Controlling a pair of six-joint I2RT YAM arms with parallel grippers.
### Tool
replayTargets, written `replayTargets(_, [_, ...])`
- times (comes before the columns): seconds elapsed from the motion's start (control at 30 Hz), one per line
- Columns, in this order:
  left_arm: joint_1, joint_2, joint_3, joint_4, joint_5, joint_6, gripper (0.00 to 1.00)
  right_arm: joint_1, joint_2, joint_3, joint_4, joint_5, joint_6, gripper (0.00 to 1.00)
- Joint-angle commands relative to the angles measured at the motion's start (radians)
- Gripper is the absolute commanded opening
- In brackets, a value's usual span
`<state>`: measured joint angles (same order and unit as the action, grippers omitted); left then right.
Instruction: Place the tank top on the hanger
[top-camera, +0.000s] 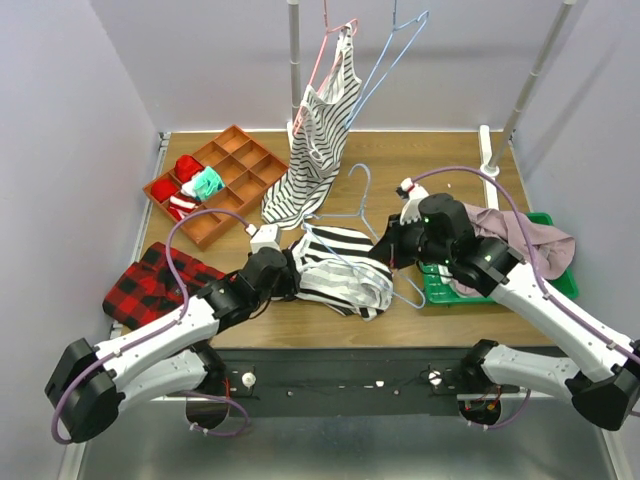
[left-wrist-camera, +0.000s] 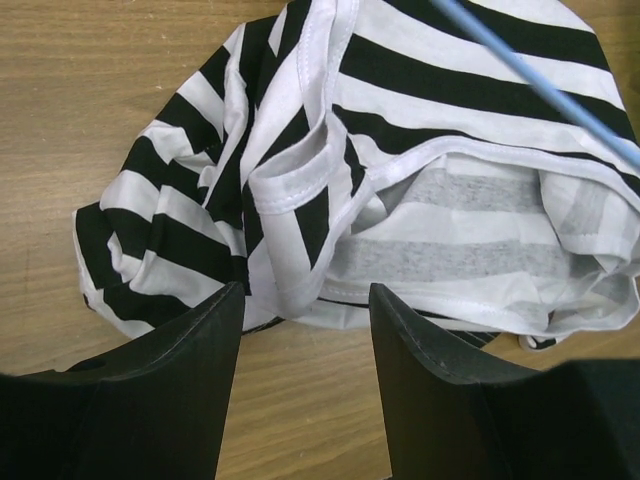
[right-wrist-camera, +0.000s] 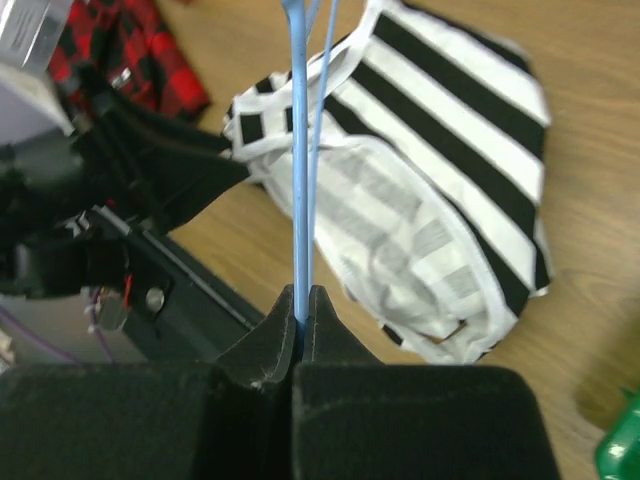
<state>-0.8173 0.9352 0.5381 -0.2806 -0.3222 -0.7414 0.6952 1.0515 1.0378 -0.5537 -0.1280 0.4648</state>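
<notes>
The tank top (top-camera: 340, 268), with bold black-and-white stripes, lies crumpled on the table in front of the arms. The light-blue wire hanger (top-camera: 362, 205) is held up above it, hook pointing away. My right gripper (top-camera: 396, 246) is shut on the hanger's wire at the tank top's right edge; in the right wrist view the fingers (right-wrist-camera: 303, 300) pinch the blue wire (right-wrist-camera: 299, 190) above the tank top (right-wrist-camera: 440, 170). My left gripper (top-camera: 292, 272) is open at the cloth's left edge. In its wrist view the left gripper (left-wrist-camera: 305, 300) has bare wood between its fingers, with a white strap of the tank top (left-wrist-camera: 400, 150) just past the tips.
A brown compartment tray (top-camera: 240, 132) with red and teal items sits back left. A red plaid cloth (top-camera: 150, 282) lies at the left. A green basket (top-camera: 565, 287) holds a mauve garment (top-camera: 525, 240) at the right. A finer-striped top (top-camera: 318, 140) hangs on a pink hanger beside another blue hanger (top-camera: 400, 50).
</notes>
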Motion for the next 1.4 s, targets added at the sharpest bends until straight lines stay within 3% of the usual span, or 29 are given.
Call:
replayTargets(0.0, [0.013,0.056,0.019,0.098,-0.071,-0.012,0.61,0.075,-0.042,-0.013,-0.011,-0.005,0.04,0.01])
replayTargets(0.07, [0.021,0.091,0.039,0.112,-0.08,-0.006,0.59,0.087,-0.053,-0.018,-0.021,-0.018,0.035,0.01])
replayTargets(0.17, [0.05,0.135,0.059,0.138,-0.066,0.002,0.45,0.092,-0.068,-0.022,-0.049,-0.051,0.02,0.01])
replayTargets(0.23, [0.072,0.155,0.071,0.147,-0.055,0.005,0.28,0.092,-0.077,-0.007,-0.097,-0.038,0.0,0.01])
replayTargets(0.33, [0.098,0.157,0.083,0.161,-0.054,0.002,0.16,0.092,-0.09,0.008,-0.15,-0.035,-0.014,0.01])
replayTargets(0.67, [0.184,0.22,0.18,0.153,0.006,-0.021,0.12,0.09,-0.143,-0.013,-0.186,-0.088,-0.026,0.01])
replayTargets(0.9, [0.198,0.238,0.209,0.15,0.021,-0.035,0.11,0.09,-0.131,-0.033,-0.181,-0.104,-0.037,0.01])
replayTargets(1.17, [0.224,0.251,0.212,0.143,0.038,-0.042,0.12,0.09,-0.154,0.054,-0.25,-0.045,-0.061,0.01])
replayTargets(1.37, [0.23,0.252,0.227,0.141,0.052,-0.05,0.12,0.09,-0.15,0.044,-0.249,-0.11,-0.064,0.01])
